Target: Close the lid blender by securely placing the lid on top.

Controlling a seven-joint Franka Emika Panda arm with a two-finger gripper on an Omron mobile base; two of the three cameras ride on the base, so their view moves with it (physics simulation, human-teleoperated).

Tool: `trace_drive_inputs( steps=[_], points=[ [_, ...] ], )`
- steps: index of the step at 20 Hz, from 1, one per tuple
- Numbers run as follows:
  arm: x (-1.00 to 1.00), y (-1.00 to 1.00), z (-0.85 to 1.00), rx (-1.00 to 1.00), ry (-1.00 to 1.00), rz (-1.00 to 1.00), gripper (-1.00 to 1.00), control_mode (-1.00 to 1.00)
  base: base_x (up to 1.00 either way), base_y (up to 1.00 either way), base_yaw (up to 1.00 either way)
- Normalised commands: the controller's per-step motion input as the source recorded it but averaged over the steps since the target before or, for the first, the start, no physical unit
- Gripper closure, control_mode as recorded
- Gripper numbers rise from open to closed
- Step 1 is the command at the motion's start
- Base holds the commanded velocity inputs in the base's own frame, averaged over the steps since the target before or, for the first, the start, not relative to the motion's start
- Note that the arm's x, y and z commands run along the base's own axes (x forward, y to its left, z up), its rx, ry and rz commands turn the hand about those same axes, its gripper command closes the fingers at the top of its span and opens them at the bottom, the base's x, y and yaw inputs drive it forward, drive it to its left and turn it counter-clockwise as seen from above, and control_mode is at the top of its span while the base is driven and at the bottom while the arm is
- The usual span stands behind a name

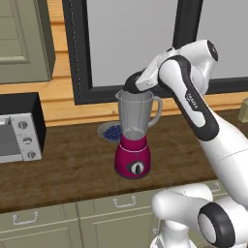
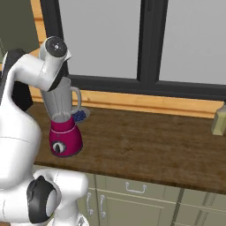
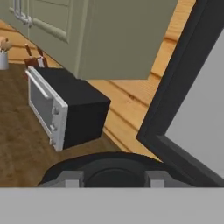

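On the table [image 1: 63, 169], front and centre, stands the blender [image 1: 134, 138]: magenta base, clear jar, handle to the right in the left base view. Gripper [image 3: 113, 178] sits right at the jar's rim, fingers either side of the black lid [image 3: 114, 171], grasping it; lid lies at the jar mouth, seating hidden by the hand. Just behind the base, a bowl of blueberries [image 1: 111, 131]. Far left, a toaster oven [image 1: 18, 128]. Window [image 1: 131, 38] beyond.

toaster oven [image 1: 18, 130] at counter's left end | bowl of blueberries [image 1: 111, 131] near the window [image 2: 132, 39] | pale bottle [image 2: 219, 118] far right
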Motion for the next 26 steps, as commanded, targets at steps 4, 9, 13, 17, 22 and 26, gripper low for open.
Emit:
trace_drive_inputs(
  steps=[4, 9, 13, 17, 22, 26],
  points=[
    [0.33, -0.01, -0.29, 0.22, -0.02, 0.04, 1.0, -1.0, 0.0, 0.0, 0.0],
    [0.1, -0.07, -0.23, 0.15, -0.01, 0.01, 1.0, -1.0, 0.0, 0.0, 0.0],
    [0.21, -0.13, -0.08, 0.07, 0.0, 0.01, 1.0, -1.0, 0.0, 0.0, 0.0],
    [0.23, -0.08, -0.09, 0.02, 0.0, 0.05, 1.0, -1.0, 0.0, 0.0, 0.0],
    [0.05, 0.0, -0.2, 0.0, 0.0, 0.07, 1.0, -1.0, 0.0, 0.0, 0.0],
    [0.0, 0.0, -0.38, 0.0, 0.0, 0.08, 1.0, -1.0, 0.0, 0.0, 0.0]
  ],
)
